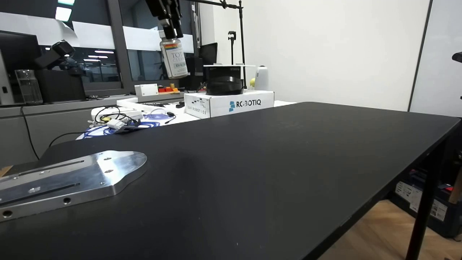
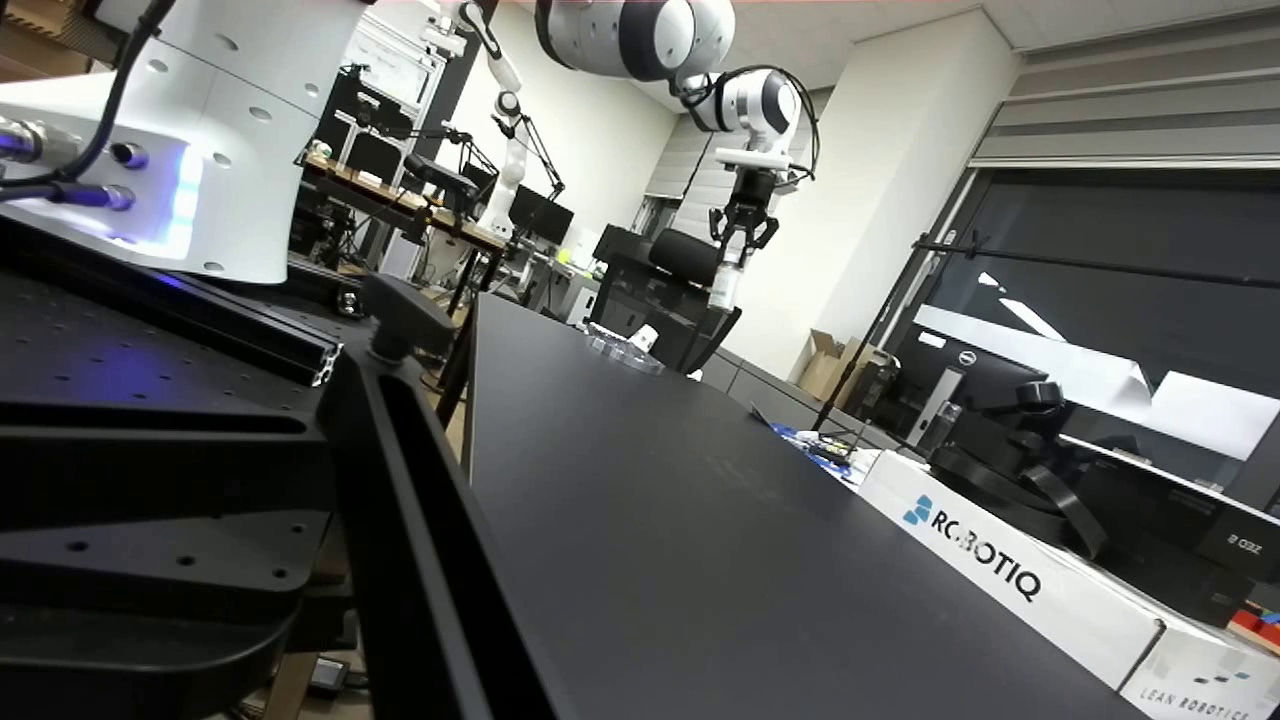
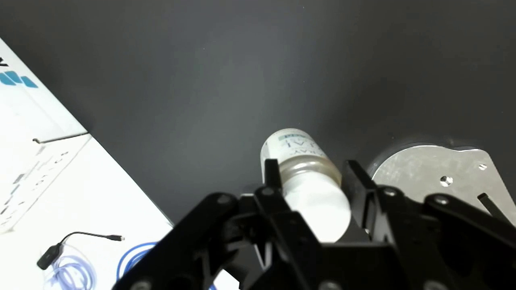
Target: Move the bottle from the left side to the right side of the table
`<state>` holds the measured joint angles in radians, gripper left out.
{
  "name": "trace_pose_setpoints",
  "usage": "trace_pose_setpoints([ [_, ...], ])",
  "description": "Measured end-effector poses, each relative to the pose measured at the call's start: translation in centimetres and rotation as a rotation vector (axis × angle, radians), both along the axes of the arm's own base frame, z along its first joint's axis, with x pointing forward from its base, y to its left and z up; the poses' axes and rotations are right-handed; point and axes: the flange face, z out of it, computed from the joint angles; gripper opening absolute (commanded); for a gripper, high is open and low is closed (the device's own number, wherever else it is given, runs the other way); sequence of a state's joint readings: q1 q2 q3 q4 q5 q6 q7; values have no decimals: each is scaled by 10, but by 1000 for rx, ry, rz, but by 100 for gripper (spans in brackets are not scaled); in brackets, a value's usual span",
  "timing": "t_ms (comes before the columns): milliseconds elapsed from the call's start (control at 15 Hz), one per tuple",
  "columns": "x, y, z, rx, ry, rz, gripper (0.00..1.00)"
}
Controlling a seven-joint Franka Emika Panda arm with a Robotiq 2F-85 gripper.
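Observation:
The bottle has a white cap, a pale label and a brownish see-through neck. My gripper is shut on its cap and neck end and holds it in the air, slightly tilted, well above the black table. In an exterior view the bottle hangs below the gripper over the far end of the table. In the wrist view the bottle lies between the two fingers of the gripper, cap towards the camera. The fingers partly hide its sides.
A flat silver metal plate lies on the table, also in the wrist view. A white box with blue lettering stands along the table's edge, also in an exterior view. Blue cables lie on a white surface beside the table.

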<state>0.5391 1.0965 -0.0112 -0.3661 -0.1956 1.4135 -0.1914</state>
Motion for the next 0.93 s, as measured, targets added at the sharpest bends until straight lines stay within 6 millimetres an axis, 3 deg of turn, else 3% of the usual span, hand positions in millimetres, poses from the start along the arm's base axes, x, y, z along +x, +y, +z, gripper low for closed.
trace_pose_setpoints([
  [67, 1, -2, 2, 2, -3, -12, 42],
  [600, 3, -8, 4, 5, 0, -42, 42],
  [667, 3, -8, 4, 5, 0, -43, 17],
  [933, 4, -7, 1, 2, -7, -39, 17],
])
